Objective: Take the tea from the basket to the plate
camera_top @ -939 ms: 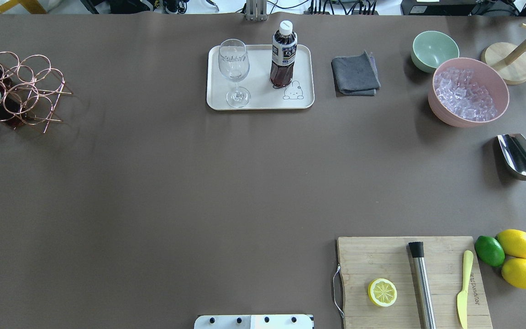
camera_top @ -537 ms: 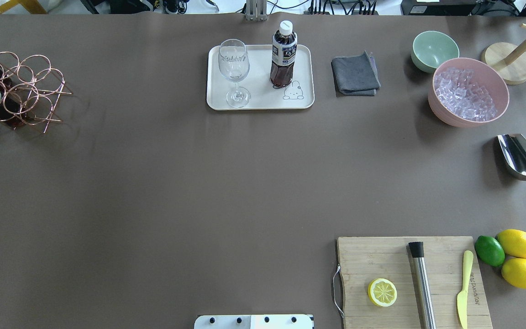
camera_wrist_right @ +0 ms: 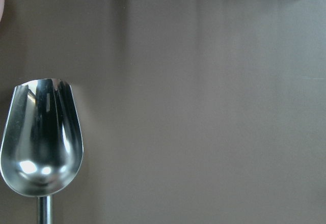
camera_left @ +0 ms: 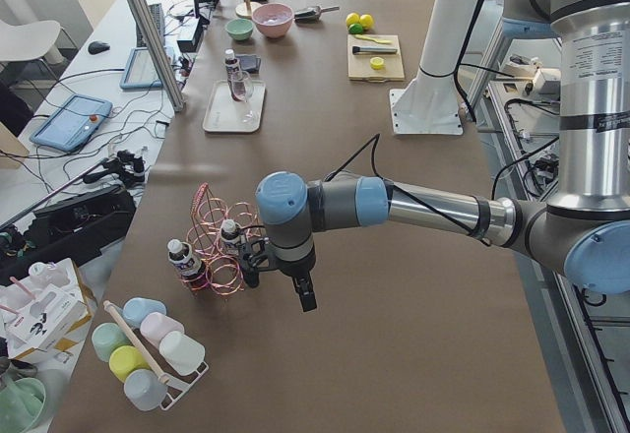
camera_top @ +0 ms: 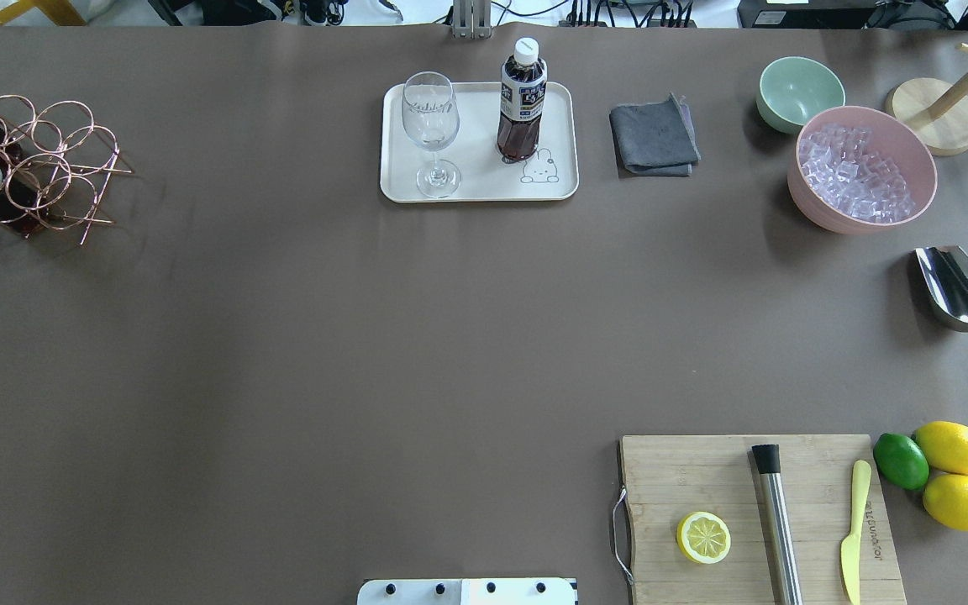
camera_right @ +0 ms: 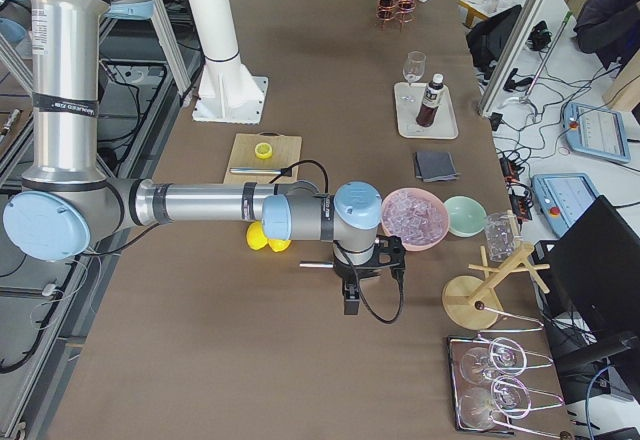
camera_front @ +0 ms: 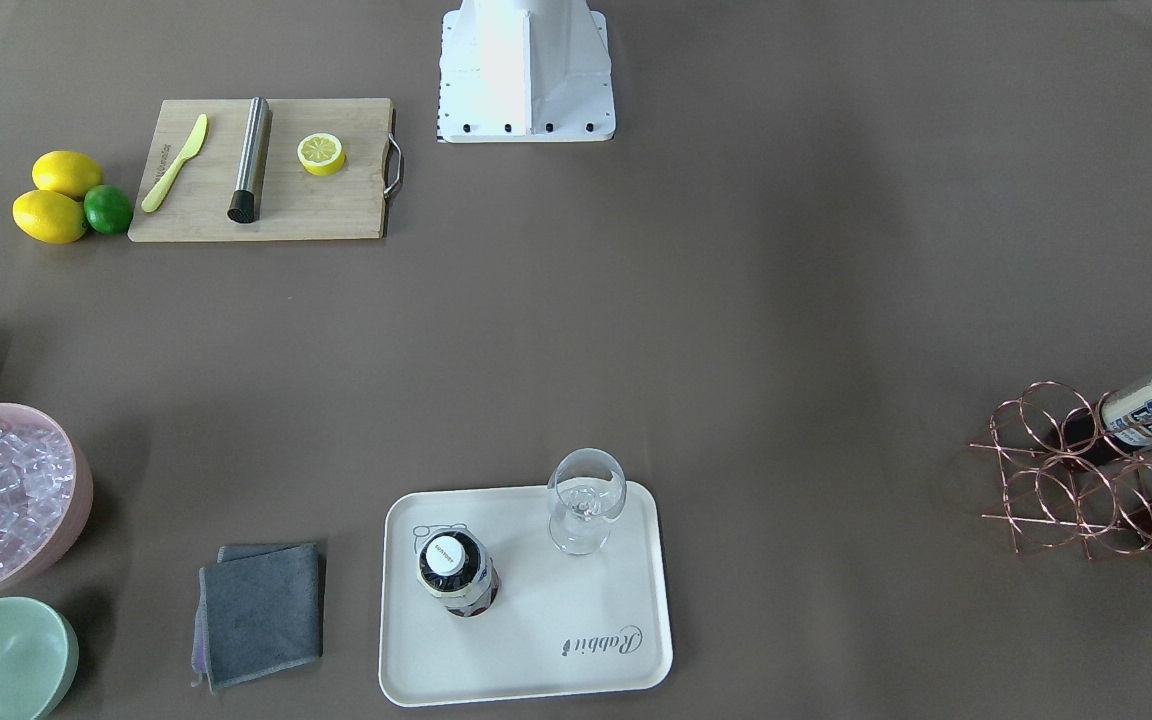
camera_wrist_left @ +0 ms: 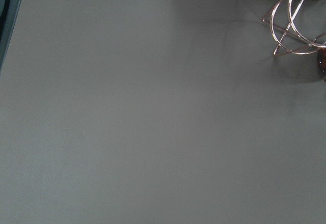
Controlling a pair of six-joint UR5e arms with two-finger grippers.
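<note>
Even bright light, soft shadows; glare on scoop (camera_wrist_right: 30, 168)

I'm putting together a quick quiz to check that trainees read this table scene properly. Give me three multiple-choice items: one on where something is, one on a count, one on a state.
1. Where is the upright tea bottle?
A. on the wooden board
B. on the cream tray
C. in the pink bowl

2. How many whole lemons lie by the lime?
A. one
B. two
C. four

3. How does the stemmed glass stand?
A. upright
B. on its side
C. upside down

Answers:
1 B, it stands on the tray beside the glass.
2 B, two yellow ones sit next to the lime.
3 A, its foot rests on the tray with the bowl up.
</note>
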